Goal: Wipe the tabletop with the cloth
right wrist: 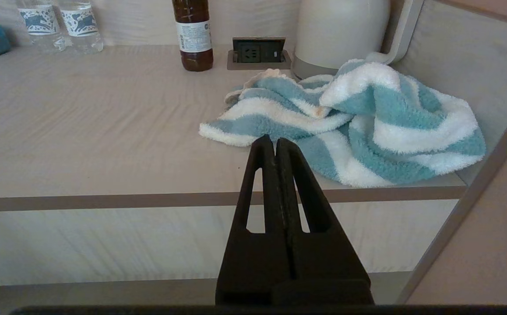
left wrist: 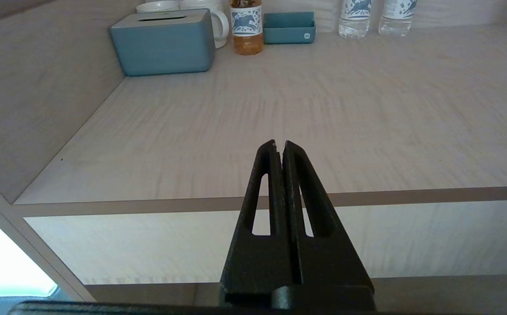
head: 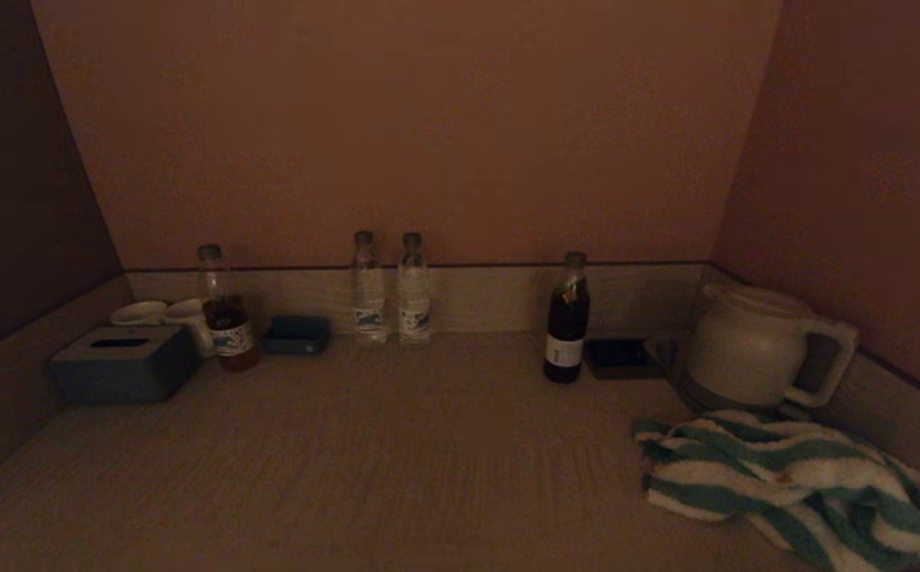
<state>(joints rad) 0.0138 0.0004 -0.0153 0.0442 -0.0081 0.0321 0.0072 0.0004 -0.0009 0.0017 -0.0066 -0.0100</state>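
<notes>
Nothing begun yet: cloth [head: 798,485] untouched, lying crumpled at the right front of the tabletop [head: 396,461], just in front of the kettle [head: 754,345] and close to the right side wall. Right gripper [right wrist: 276,141] off the front edge and higher than the surface, fingers pressed together, empty, aimed at the near hem of the cloth. Left gripper [left wrist: 279,143] likewise shut on nothing, parked off the front edge toward the left side. Neither arm in the head view.

Next, by judgement: parting the right fingers, moving in over the edge, pinching a raised fold, then sweeping leftward. Care needed near the dark bottle [head: 566,319] and the socket [head: 617,356] beside the kettle.

Pale wood-grain top set in an alcove, low upstand at back and sides, plain wall above. Along the back: tissue box [head: 122,363], two cups [head: 164,314], tea bottle [head: 226,320], small tray [head: 295,334], two water bottles [head: 391,290]. Wide open middle for wiping.
</notes>
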